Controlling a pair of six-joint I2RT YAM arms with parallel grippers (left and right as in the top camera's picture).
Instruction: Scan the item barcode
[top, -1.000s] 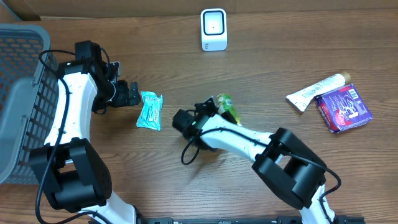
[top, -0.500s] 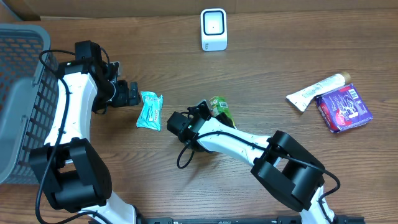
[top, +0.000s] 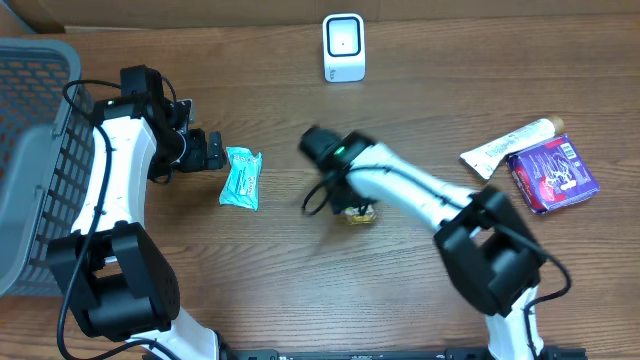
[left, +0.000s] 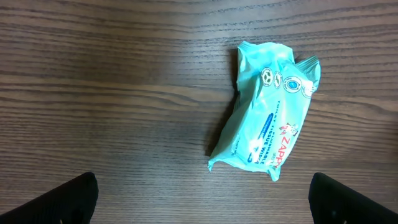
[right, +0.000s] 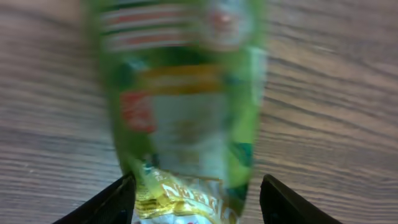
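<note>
A green and yellow snack packet (right: 186, 118) fills the right wrist view, blurred, its crinkled end between my right gripper's (right: 199, 205) fingers. The jaws stand open around it, with a gap at the right finger (right: 283, 202). From overhead, only a yellowish bit of the packet (top: 361, 214) shows under the blurred right gripper (top: 352, 200). My left gripper (top: 214, 152) is wide open and empty, just left of a teal wipes packet (top: 241, 177) lying flat on the table. That packet (left: 267, 115) lies ahead of the left gripper (left: 202, 208). The white scanner (top: 343, 47) stands at the back centre.
A grey mesh basket (top: 30, 150) takes up the left side of the table. A white tube (top: 510, 145) and a purple packet (top: 552, 174) lie at the far right. A cardboard edge runs along the back.
My right gripper has gone from shut to open. The right gripper has twisted almost in place, and the green packet now lies lower on the table. The left arm has not moved.
</note>
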